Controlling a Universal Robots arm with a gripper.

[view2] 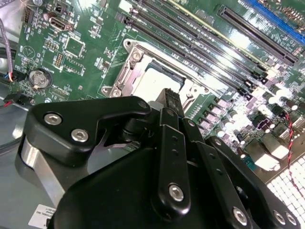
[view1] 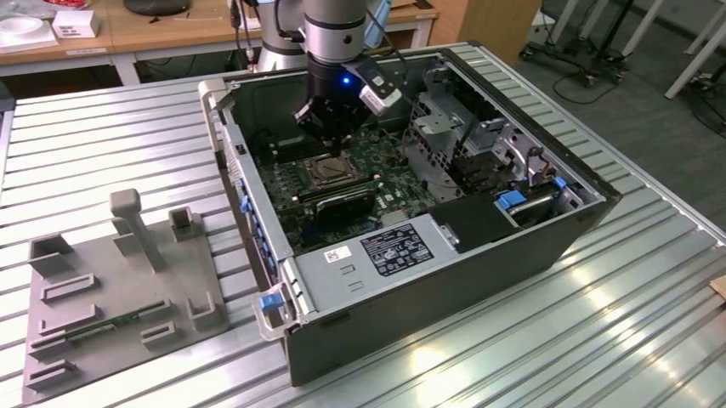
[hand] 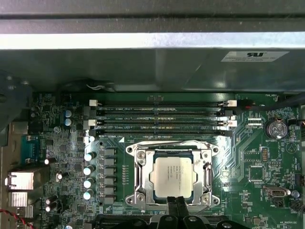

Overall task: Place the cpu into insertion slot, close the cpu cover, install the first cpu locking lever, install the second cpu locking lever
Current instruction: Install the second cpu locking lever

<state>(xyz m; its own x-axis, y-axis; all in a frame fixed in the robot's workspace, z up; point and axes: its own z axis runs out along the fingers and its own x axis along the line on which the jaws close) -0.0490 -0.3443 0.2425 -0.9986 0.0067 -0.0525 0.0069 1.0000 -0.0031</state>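
The cpu (hand: 174,171) lies flat in the insertion slot (view1: 330,172) on the green motherboard, its pale silver face showing. The silvery cpu cover (hand: 143,164) lies down around it, framing the chip through its window. A thin lever rod (hand: 171,142) runs along the socket edge nearest the memory slots. My gripper (hand: 179,206) hangs just above the socket's edge, fingers together and holding nothing. In the second wrist view the gripper (view2: 170,95) tip stands over the cpu (view2: 159,78). In the exterior view the gripper (view1: 329,136) sits inside the open case, above the socket.
Long black memory slots (hand: 162,117) run beside the socket. The case walls (view1: 244,195) surround the board, with a drive cage (view1: 477,144) and power supply (view1: 397,246) on the exterior view's right. A grey fixture plate (view1: 114,289) lies on the table at the left.
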